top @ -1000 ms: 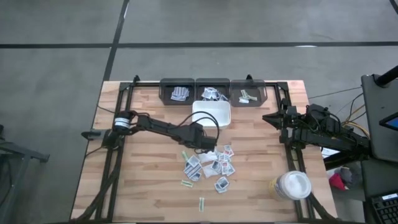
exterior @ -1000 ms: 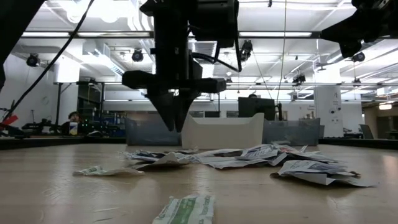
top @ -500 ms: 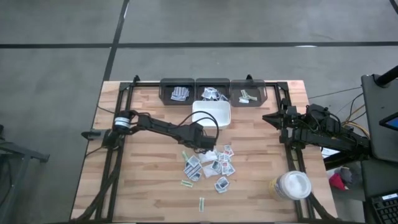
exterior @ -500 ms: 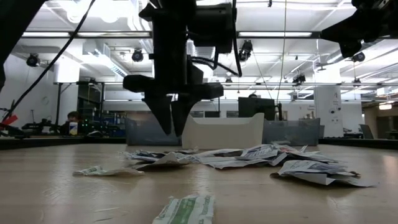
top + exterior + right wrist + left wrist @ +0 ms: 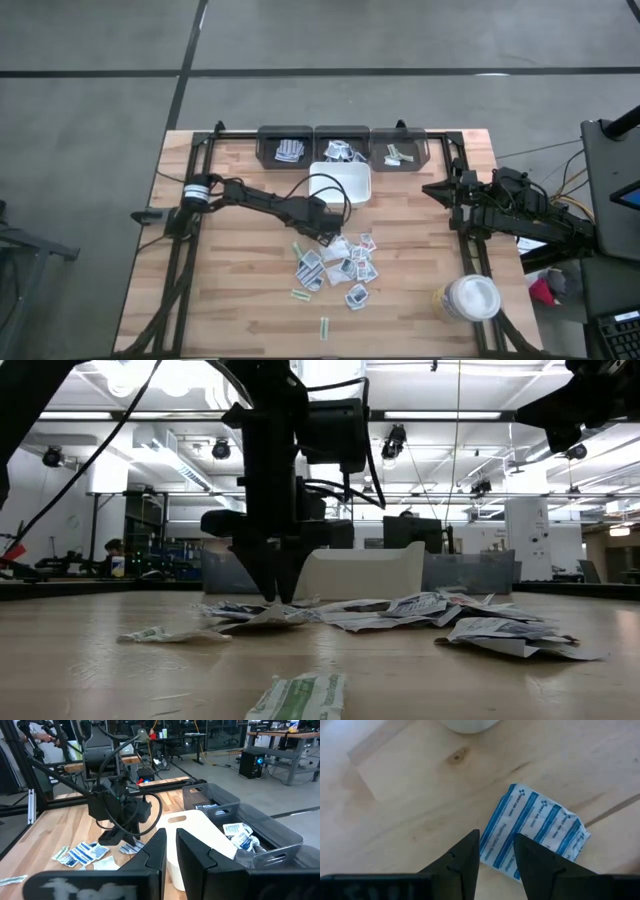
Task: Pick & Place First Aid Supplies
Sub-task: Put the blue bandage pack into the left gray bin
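Note:
Several small first aid packets (image 5: 338, 265) lie scattered flat on the middle of the wooden table, with pale strips (image 5: 300, 295) nearer the front. My left gripper (image 5: 323, 230) is down over the pile's far left edge, fingers slightly apart. A white packet with blue stripes (image 5: 535, 832) lies flat under it. In the low view its fingertips (image 5: 275, 596) reach table level among the packets. My right gripper (image 5: 432, 190) waits shut at the table's right side, above the table. My left gripper (image 5: 496, 851) comes from above, pointing down, onto one end of the blue-striped packet (image 5: 497, 840). That end shows in the narrow gap between the two fingertips (image 5: 472, 845). The packet lies flat on the table. I cannot tell whether the tips pinch it.
Three dark bins (image 5: 343, 147) line the far edge, each with packets inside. A white square tray (image 5: 340, 182) stands in front of them, close behind my left gripper. A round white-lidded jar (image 5: 470, 298) stands near the front right. Bare wood lies on the left.
My left gripper has come down from a little above the pile until its fingertips stand at table level among the packets, shifting slightly toward the table's left. The packets lie as before. The right arm has kept still.

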`<state>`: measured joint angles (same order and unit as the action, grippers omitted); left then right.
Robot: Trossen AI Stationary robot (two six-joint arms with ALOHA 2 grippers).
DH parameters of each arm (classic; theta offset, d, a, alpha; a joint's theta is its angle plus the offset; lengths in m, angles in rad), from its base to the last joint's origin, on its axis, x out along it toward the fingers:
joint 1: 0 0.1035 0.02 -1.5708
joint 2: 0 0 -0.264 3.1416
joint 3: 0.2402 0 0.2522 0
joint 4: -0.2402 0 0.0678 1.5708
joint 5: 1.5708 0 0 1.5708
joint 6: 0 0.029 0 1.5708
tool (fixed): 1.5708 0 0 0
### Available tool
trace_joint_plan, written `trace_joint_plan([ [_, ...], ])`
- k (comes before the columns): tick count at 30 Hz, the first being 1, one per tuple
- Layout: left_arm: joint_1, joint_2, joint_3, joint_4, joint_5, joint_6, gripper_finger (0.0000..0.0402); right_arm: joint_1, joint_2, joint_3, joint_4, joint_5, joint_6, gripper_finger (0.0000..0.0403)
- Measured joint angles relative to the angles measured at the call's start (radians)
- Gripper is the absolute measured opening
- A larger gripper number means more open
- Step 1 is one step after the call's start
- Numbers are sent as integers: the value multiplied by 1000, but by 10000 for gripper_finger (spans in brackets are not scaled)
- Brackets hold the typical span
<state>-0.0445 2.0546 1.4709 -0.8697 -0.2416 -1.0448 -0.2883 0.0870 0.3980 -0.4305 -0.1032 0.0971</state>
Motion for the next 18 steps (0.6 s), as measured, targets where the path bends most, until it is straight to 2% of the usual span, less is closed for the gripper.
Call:
trace_joint_plan([
  [9, 3, -4, -40, 14, 29, -3, 130, 0, 0, 0, 0, 0, 0, 38],
  [18, 1, -2, -42, 9, 43, -2, 65, 0, 0, 0, 0, 0, 0, 38],
])
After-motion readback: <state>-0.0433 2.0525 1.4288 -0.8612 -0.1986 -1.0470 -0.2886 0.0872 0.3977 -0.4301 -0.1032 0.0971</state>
